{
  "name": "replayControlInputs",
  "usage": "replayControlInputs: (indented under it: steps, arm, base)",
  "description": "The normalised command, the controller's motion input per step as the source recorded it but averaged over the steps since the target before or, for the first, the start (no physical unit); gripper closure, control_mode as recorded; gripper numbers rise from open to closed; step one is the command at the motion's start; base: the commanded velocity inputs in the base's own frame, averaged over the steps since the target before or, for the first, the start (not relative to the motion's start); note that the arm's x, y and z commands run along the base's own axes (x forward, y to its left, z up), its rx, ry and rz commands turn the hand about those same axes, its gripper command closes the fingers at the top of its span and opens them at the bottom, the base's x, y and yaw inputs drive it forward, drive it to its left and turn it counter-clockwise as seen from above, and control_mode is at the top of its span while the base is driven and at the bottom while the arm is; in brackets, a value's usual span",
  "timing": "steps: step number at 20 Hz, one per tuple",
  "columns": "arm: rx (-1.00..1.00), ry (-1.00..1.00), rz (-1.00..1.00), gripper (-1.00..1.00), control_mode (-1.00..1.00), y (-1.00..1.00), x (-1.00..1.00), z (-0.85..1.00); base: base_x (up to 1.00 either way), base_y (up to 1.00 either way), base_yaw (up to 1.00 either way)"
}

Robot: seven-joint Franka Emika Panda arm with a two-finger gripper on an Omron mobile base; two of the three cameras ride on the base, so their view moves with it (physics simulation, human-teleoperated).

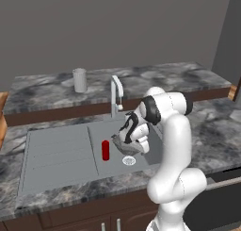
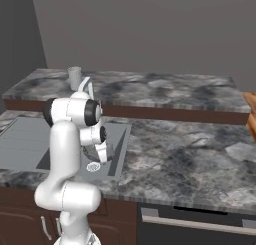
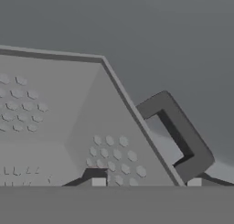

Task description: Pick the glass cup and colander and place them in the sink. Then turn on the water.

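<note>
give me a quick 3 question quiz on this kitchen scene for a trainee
1. True or false: the glass cup stands on the back counter, not in the sink.
2. What stands upright in the basin beside the colander? A) red cylinder B) plate C) spoon
3. Fill in: no water runs from the ___.

Key: 1 true; 2 A; 3 faucet. The pincer is down at the colander in the basin.
</note>
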Motion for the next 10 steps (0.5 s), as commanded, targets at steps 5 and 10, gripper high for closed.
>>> replayControlInputs:
  steps: [5, 10]
  arm:
    - [-0.05, 0.2, 0.01, -1.0, -1.0, 0.08, -0.01, -0.47]
    - [0.01, 0.08, 0.02, -1.0, -1.0, 0.02, -0.35, -0.09]
  base:
    - [0.0, 0.0, 0.0]
    - [0.0, 0.0, 0.0]
